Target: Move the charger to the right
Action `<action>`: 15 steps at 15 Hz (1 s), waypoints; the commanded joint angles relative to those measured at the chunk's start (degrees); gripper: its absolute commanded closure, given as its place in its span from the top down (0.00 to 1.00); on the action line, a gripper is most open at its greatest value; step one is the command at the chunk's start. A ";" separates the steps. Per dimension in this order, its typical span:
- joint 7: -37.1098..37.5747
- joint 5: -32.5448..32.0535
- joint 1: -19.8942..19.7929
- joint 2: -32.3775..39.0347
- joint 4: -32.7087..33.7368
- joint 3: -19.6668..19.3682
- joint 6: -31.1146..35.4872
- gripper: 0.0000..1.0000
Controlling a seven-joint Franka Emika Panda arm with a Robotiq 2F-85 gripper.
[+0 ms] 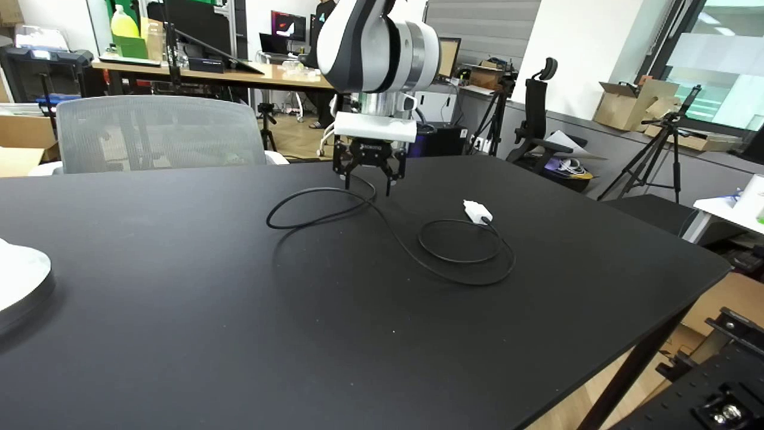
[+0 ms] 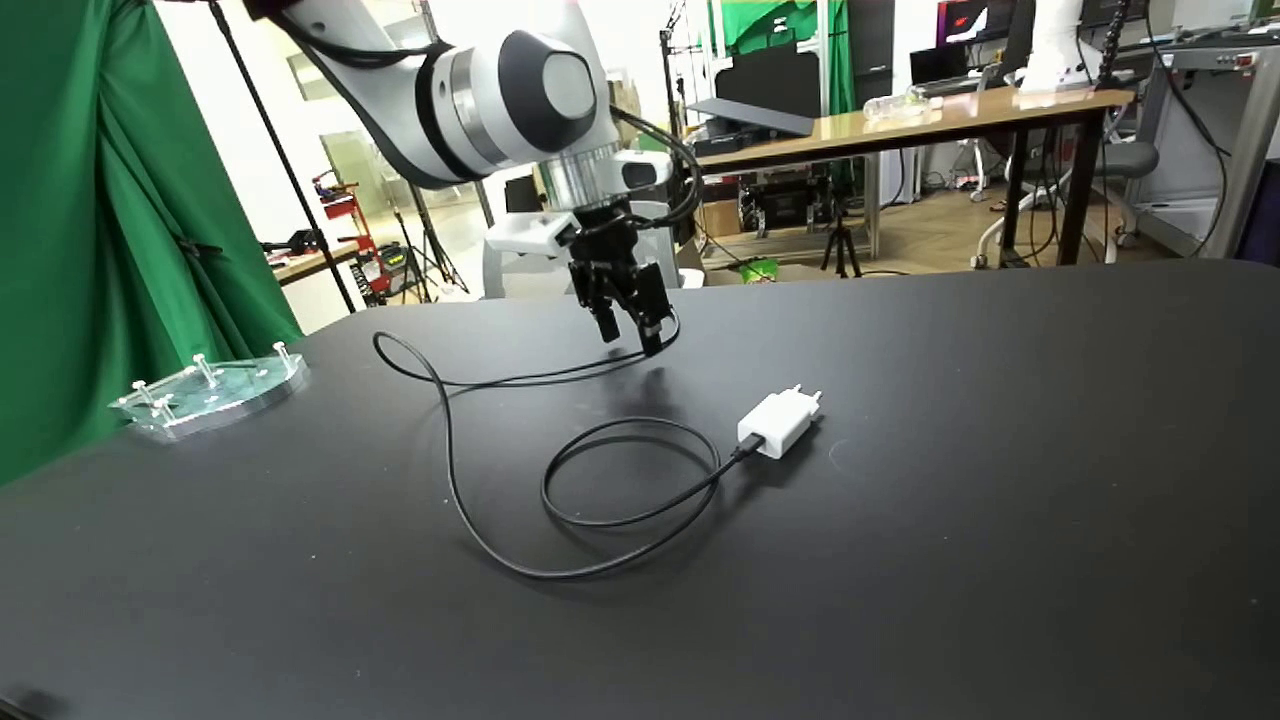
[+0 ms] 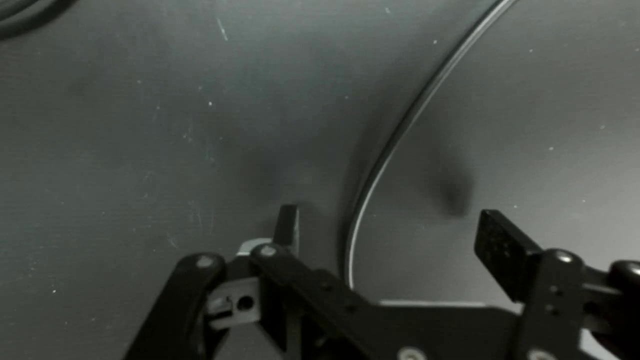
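Note:
The charger is a long black cable (image 1: 412,254) in loose loops on the black table, with a white plug block (image 1: 478,212) at one end. In an exterior view the plug (image 2: 779,422) lies with its prongs pointing away from the cable (image 2: 545,575). My gripper (image 1: 367,188) is open and points down just above the far loop of cable, away from the plug; it also shows here (image 2: 631,343). In the wrist view the cable (image 3: 416,111) runs between the open fingers (image 3: 389,212), nearer the left finger and touching neither. The plug is out of the wrist view.
The black table (image 1: 239,358) has its edge at the right in an exterior view. A clear plate with upright screws (image 2: 215,395) stands at the table's left side. A white round object (image 1: 24,275) sits at the left edge. A grey mesh chair (image 1: 161,134) stands behind the table.

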 commanded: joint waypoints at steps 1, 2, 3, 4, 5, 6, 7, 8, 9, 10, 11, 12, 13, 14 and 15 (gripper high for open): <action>3.12 -0.11 1.26 0.16 -0.55 -1.37 3.01 0.60; 3.23 0.10 1.28 0.19 -0.76 -1.43 3.71 0.53; 3.27 0.38 1.20 0.20 -0.94 -1.43 4.18 0.45; 3.33 0.66 1.18 0.15 -1.18 -1.45 4.63 0.39; 3.41 0.76 1.23 0.07 -1.36 -1.53 4.98 0.31; 3.40 0.84 1.27 -0.10 -1.60 -1.56 5.47 0.25; 3.45 0.88 1.33 -0.22 -1.79 -1.63 5.82 0.19; 3.32 1.04 1.22 -0.34 -1.99 -1.55 6.18 0.11; 3.32 1.11 1.20 -0.42 -2.20 -1.59 6.44 0.05; 3.28 1.18 1.15 -0.55 -2.41 -1.63 6.49 0.01; 3.32 1.25 1.15 -0.81 -2.83 -1.73 6.52 0.00; 3.13 1.48 1.00 -1.20 -3.33 -1.61 6.57 0.00; 3.22 1.69 1.12 -2.16 -4.35 -1.75 6.41 0.00; 2.98 1.67 1.33 -3.51 -5.80 -1.94 6.47 0.01; 3.23 1.23 1.83 -4.85 -7.36 -2.56 6.44 0.01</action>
